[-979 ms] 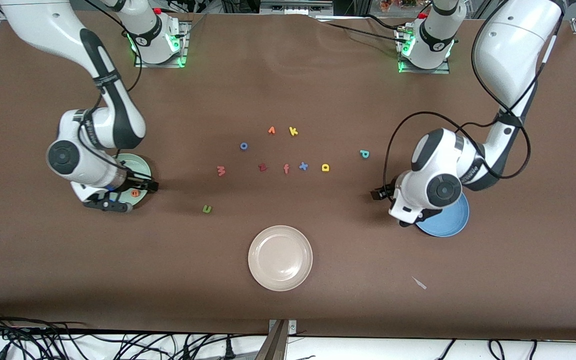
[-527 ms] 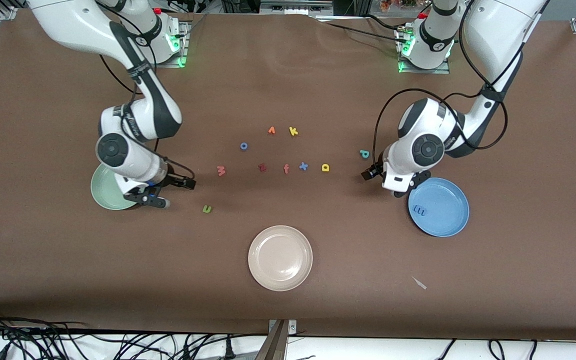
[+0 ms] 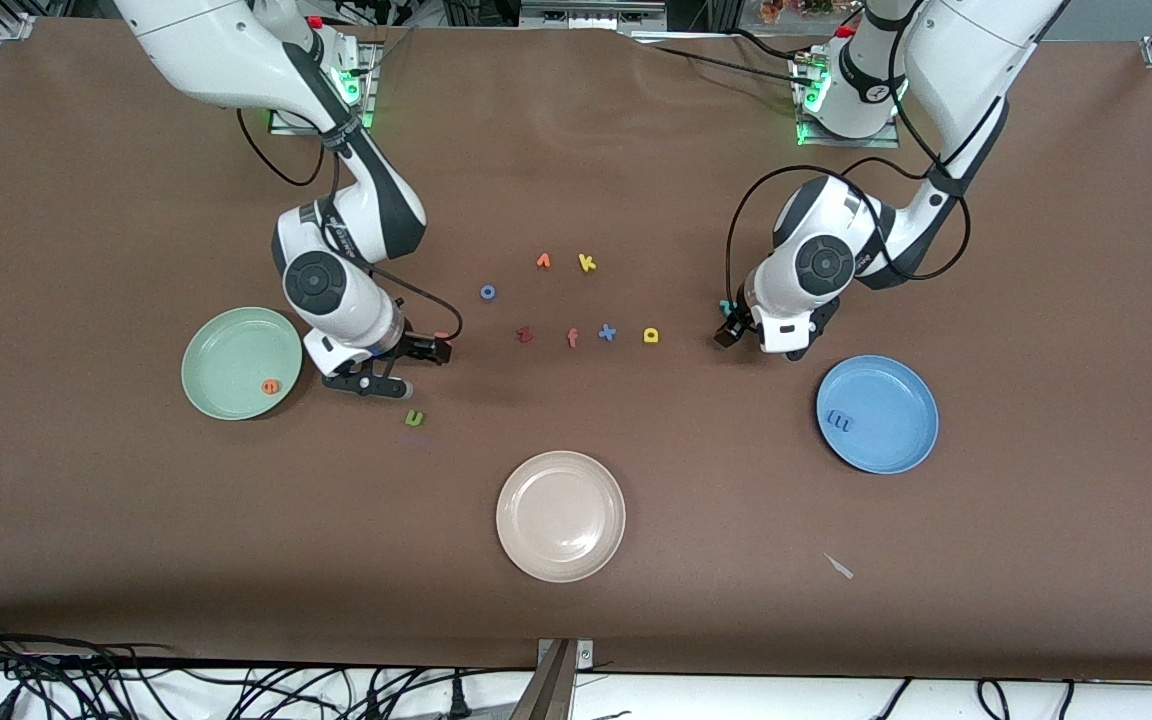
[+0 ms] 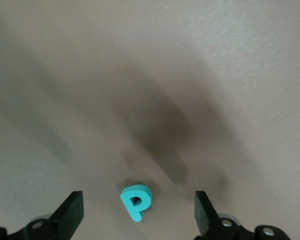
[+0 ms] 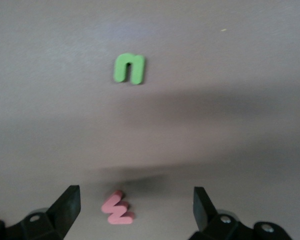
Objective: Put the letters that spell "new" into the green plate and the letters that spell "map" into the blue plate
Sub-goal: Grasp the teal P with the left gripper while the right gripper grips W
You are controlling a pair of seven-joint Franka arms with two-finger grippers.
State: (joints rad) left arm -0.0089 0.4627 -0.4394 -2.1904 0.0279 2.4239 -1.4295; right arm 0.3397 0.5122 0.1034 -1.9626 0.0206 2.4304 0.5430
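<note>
The pale green plate (image 3: 226,350) holds the orange e (image 3: 270,386). On the blue plate (image 3: 891,425) lies the blue m (image 3: 840,421). My right gripper (image 3: 424,366) (image 5: 135,212) is open and low over the salmon w (image 3: 444,337) (image 5: 117,210), which sits between its fingers. The green n (image 3: 415,418) (image 5: 129,68) lies nearer the front camera. My left gripper (image 3: 731,322) (image 4: 138,215) is open around the teal p (image 3: 727,305) (image 4: 135,201), not touching it. The yellow a (image 3: 651,335) lies beside the row of letters.
Other letters sit mid-table: a blue o (image 3: 487,292), an orange letter (image 3: 543,261), a yellow k (image 3: 587,263), a dark red z (image 3: 525,335), a salmon f (image 3: 572,338) and a blue x (image 3: 607,333). A beige plate (image 3: 560,515) stands nearer the front camera.
Both arms left their plates and swung toward mid-table. The right gripper went from the green plate to the w, the left from the blue plate to the p.
</note>
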